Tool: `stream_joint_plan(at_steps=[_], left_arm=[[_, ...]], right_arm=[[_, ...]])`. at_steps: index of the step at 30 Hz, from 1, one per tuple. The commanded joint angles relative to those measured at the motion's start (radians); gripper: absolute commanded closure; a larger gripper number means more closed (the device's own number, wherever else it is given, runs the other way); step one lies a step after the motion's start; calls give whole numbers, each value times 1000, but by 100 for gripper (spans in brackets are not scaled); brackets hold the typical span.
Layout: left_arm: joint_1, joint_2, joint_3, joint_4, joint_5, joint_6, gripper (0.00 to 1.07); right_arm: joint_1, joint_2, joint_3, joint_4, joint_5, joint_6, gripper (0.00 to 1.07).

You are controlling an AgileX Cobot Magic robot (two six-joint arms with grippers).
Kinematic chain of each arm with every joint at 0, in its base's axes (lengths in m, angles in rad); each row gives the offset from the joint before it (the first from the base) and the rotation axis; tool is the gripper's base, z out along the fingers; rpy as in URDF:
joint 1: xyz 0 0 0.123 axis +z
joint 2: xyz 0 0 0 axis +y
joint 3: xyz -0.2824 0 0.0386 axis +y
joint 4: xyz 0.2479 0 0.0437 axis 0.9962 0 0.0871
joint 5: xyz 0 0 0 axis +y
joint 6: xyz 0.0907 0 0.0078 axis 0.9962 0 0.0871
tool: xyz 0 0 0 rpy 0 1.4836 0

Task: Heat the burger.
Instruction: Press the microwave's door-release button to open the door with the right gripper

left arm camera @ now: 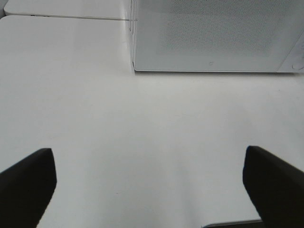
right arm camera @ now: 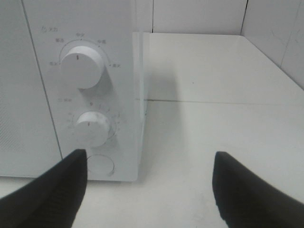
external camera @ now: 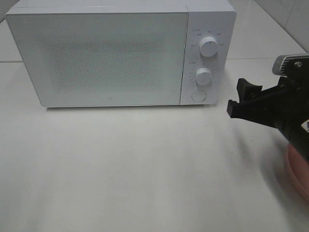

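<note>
Right gripper [external camera: 235,96] — fingers spread, empty — faces the round button [external camera: 198,95] of the shut microwave [external camera: 96,53], just ahead; burger unseen; left gripper [left arm camera: 148,156] also spread.

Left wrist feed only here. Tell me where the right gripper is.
Observer: The right gripper hovers open and empty just right of the microwave, level with its control panel.
Operator: Report the door.
Observer: The door is shut across its full width in the high view.
Operator: Find the burger.
Observer: No view shows the burger. Only the edge of a pink plate shows, under the right arm at the right edge of the high view.
</note>
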Motion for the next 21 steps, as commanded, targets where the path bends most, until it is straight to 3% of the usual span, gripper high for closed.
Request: stream_joint_plan(at_steps=[1,9,15,21], left_arm=[[-1,-17,-1,-5,-10,0,7],[-1,-17,-1,-5,-10,0,7],[-1,-17,-1,-5,-10,0,7],[-1,-17,-1,-5,-10,0,7]], right_arm=[[74,42,-22,79,-28,-21,36],[193,111,-83,160,-24,-55,36],[209,120,-100,159,-9,-28,36],[209,120,-101,155,11,185,36]])
